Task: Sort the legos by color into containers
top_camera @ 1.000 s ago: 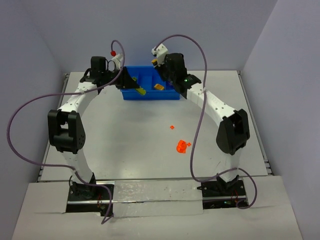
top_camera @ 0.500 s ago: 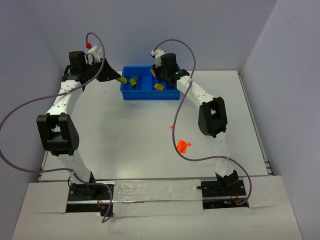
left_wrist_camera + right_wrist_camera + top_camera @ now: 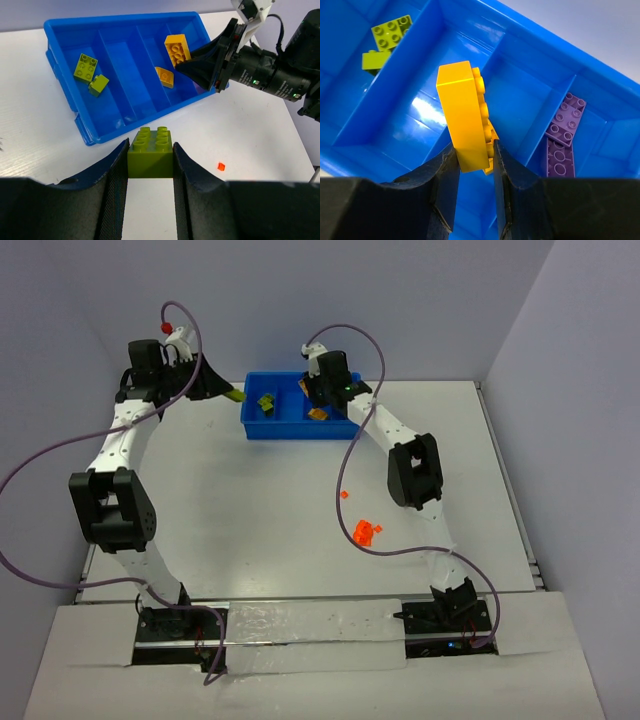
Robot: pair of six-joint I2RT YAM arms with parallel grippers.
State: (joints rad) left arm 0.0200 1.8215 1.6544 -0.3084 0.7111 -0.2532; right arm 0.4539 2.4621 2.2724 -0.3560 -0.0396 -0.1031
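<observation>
Drew left gripper (image 3: 150,150) back past the left end of the bin (image 3: 300,430) along the far edge of the table (image 3: 250,500), green brick (image 3: 150,159) pinched, seemingly to clear right gripper (image 3: 472,152), clamped on a yellow brick (image 3: 462,120) above the yellow piece (image 3: 165,76).

the overhead camera is looking down from high above the near edge of the table (image 3: 250,500), taking in the whole scene from afar. the left wrist camera is hovering just outside the blue bin (image 3: 65,95), facing across it toward the right arm (image 3: 270,75). the right wrist camera is peering steeply down into the bin from very close. all three are sharing the bin's compartments
</observation>
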